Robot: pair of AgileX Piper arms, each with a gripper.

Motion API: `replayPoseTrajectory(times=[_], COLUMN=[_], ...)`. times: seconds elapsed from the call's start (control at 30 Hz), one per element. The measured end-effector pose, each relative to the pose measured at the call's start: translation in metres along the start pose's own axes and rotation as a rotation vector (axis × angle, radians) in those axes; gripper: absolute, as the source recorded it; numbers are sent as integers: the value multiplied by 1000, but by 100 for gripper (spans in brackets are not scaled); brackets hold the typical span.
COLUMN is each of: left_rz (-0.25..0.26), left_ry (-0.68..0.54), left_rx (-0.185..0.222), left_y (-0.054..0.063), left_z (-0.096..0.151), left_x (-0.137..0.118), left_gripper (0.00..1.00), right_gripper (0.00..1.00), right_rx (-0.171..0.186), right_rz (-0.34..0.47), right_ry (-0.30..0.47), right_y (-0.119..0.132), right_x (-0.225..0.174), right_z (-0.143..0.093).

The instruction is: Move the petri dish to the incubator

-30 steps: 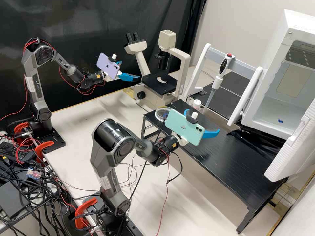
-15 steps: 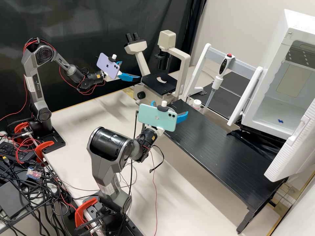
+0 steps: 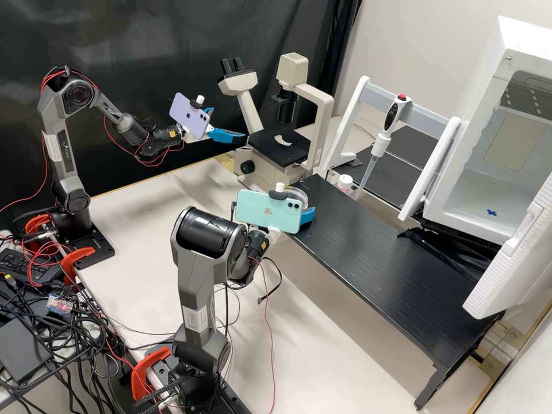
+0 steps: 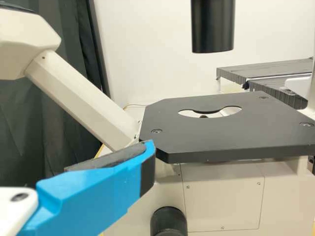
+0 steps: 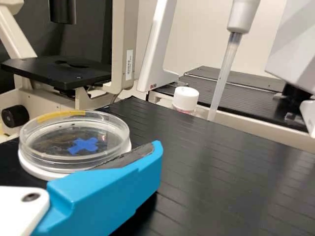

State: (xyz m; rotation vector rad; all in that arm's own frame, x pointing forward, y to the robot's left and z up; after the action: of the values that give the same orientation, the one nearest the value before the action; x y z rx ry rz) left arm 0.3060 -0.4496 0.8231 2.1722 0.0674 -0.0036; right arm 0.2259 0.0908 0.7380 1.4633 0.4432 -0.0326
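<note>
The right gripper's (image 3: 308, 216) jaws stand parted, grasping nothing; one blue finger (image 5: 108, 191) lies just beside the dish (image 5: 54, 147), overlapping its edge in the right wrist view, and I cannot tell whether they touch. The dish sits on a white base (image 5: 37, 172) at one end of the black stand (image 3: 391, 276), near the microscope (image 3: 267, 145); in the high view it is partly behind the teal phone (image 3: 267, 210). A blue cross (image 5: 84, 145) marks it.

The left gripper (image 3: 230, 123) is released as well, its jaws spread before the microscope, behind a purple phone (image 3: 188, 117).

Farther out, a bottle (image 3: 345, 183) stands beyond the stand, near the pipette (image 3: 394, 115), which hangs upright on a white rack (image 3: 356, 106). Beyond the stand's other end is the incubator (image 3: 506, 43), door (image 3: 514, 253) open, with a blue cross on its floor.
</note>
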Motion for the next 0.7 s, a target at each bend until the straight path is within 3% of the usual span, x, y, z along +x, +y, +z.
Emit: replayPoseTrajectory(times=[0.07,0.7], left_rz=[0,0], left_ry=[0,0], left_rx=[0,0], left_y=[0,0], left_z=[0,0], left_x=[0,0], left_gripper=[100,100], right_gripper=[0,0], right_rx=[19,18], right_rz=[6,22], right_ry=[-10,-9], right_y=[2,5], right_x=[1,5], right_z=[3,3])
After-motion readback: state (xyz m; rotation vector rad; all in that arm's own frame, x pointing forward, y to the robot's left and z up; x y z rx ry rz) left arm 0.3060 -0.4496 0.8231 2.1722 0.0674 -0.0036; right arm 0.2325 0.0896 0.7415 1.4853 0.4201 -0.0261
